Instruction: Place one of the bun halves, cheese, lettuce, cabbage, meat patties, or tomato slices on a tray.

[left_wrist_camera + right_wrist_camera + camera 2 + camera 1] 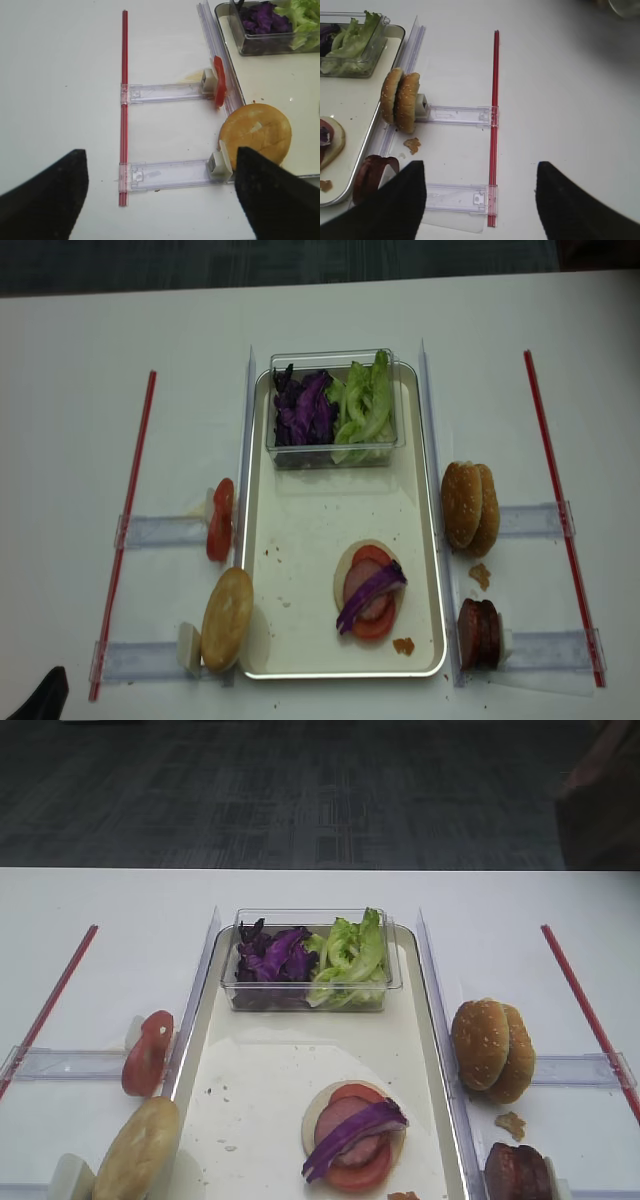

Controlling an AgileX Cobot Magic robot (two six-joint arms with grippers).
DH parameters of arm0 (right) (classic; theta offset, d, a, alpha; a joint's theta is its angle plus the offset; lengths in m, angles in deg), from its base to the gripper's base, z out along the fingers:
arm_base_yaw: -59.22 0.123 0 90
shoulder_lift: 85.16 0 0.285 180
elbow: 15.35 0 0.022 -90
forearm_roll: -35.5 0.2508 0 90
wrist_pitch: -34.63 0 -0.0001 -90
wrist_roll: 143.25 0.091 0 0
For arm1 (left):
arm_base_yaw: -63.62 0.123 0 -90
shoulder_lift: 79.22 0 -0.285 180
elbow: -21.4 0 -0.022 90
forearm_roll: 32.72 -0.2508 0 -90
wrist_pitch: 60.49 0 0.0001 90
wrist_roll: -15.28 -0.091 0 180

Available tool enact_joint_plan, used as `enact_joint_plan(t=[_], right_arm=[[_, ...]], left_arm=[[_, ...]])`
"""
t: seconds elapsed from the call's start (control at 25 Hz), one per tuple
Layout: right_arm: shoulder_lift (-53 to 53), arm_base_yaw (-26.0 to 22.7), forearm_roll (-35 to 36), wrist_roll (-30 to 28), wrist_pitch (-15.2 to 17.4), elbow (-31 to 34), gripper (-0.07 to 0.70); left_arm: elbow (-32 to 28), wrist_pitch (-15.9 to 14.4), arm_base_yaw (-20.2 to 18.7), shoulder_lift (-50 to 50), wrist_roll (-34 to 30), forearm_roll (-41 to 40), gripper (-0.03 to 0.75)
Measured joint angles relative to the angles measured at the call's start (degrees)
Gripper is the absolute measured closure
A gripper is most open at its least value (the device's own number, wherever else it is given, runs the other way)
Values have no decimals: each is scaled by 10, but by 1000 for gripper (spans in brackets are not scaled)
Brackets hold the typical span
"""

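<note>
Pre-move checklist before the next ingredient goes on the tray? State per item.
1. Left hand open and holding nothing: ok.
2. Right hand open and holding nothing: ok.
3. Stack on the tray intact, cabbage strip lying across the tomato slice and patty: ok.
4. Sesame bun halves upright on edge in the right-side holder, nothing blocking them: ok.
5. Plain bun half leaning against the tray's left rim: ok to reach, though it overlaps the rim.
6. Cheese available: cannot tell, none is visible in any view.
</note>
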Motion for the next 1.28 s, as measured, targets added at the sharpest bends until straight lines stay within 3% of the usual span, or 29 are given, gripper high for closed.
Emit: enact_joint_plan(t=[1.28], right_arm=[[0, 0, 0, -1, 0, 0, 142]], left_arm=[[0, 0, 0, 0, 1, 0, 160]])
